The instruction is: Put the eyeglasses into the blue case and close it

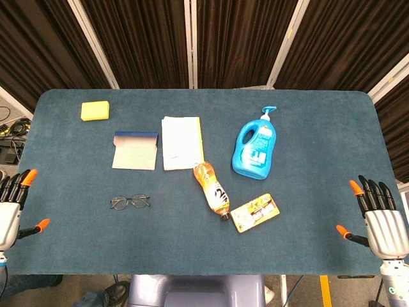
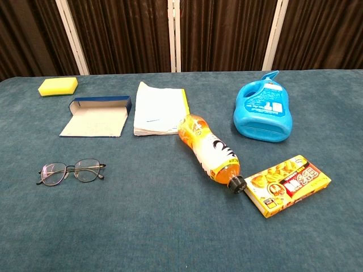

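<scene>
The eyeglasses (image 1: 130,203) (image 2: 72,171), thin dark-framed, lie flat on the blue cloth at the left front. Behind them the blue case (image 1: 135,151) (image 2: 96,118) lies open, its pale lining up and its blue lid edge at the far side. My left hand (image 1: 11,204) hovers at the table's left edge with fingers spread, holding nothing, well left of the glasses. At the right edge my right hand (image 1: 377,214) is also spread and holds nothing. Neither hand appears in the chest view.
A yellow sponge (image 1: 94,110) sits at the back left. A white booklet (image 1: 181,142) lies right of the case. An orange bottle (image 1: 211,190) lies on its side at centre, a yellow snack box (image 1: 255,212) beside its cap, a blue detergent bottle (image 1: 256,148) behind.
</scene>
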`<act>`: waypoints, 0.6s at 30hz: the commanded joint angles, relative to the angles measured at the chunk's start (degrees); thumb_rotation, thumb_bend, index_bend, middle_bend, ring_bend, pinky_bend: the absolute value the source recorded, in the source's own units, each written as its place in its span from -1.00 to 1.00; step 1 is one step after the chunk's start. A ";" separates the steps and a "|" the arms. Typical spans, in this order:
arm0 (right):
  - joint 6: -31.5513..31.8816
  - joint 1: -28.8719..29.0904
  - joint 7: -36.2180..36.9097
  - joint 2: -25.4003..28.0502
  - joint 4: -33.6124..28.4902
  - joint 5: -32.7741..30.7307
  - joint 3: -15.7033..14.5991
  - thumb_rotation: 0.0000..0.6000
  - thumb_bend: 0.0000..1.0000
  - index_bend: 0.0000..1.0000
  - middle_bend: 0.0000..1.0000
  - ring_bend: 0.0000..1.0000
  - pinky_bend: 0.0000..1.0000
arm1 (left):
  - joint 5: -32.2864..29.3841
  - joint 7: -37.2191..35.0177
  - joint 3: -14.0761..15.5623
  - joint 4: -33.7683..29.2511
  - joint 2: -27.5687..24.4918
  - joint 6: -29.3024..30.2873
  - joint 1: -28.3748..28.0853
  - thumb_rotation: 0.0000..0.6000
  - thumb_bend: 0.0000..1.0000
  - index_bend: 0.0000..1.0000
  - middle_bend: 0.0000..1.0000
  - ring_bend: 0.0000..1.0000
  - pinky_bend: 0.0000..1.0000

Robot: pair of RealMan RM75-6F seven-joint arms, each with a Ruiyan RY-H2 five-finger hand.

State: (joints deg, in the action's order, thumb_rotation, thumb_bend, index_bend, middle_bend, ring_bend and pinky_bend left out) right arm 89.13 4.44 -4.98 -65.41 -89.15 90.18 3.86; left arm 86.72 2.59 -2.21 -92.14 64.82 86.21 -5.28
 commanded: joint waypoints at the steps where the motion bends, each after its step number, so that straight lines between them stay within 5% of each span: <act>1: -0.13 0.00 0.04 0.06 -0.13 -0.17 0.02 1.00 -1.00 -1.00 -1.00 -1.00 -1.00 | -0.09 0.10 0.08 0.12 -0.03 -0.23 -0.03 0.95 -1.00 -1.00 -1.00 -1.00 -1.00; 11: -0.49 0.16 -1.22 0.03 -1.16 -0.12 -0.03 1.00 -1.00 -1.00 -1.00 -1.00 -1.00 | -3.52 -1.77 -1.11 -3.62 -0.51 -11.19 -5.70 1.00 -0.97 -1.00 -1.00 -1.00 -1.00; 14: -1.11 0.38 -1.28 -0.14 -0.83 -0.68 0.13 1.00 -1.00 -1.00 -1.00 -1.00 -1.00 | -6.07 2.38 -2.51 -5.17 0.88 -15.45 -8.82 1.00 -0.74 -0.93 -1.00 -1.00 -1.00; 18: -1.85 0.68 -1.21 -0.39 -0.25 -1.35 0.34 1.00 -1.00 -1.00 -1.00 -1.00 -1.00 | -11.84 7.34 -4.34 -8.07 3.11 -20.43 -12.22 1.00 -0.37 -0.56 -1.00 -1.00 -1.00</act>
State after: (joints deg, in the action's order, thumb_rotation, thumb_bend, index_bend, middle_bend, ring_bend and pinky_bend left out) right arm 87.33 5.07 -6.21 -65.76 -89.46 88.87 4.16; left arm 78.44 6.60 -5.02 -98.04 66.27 69.08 -14.85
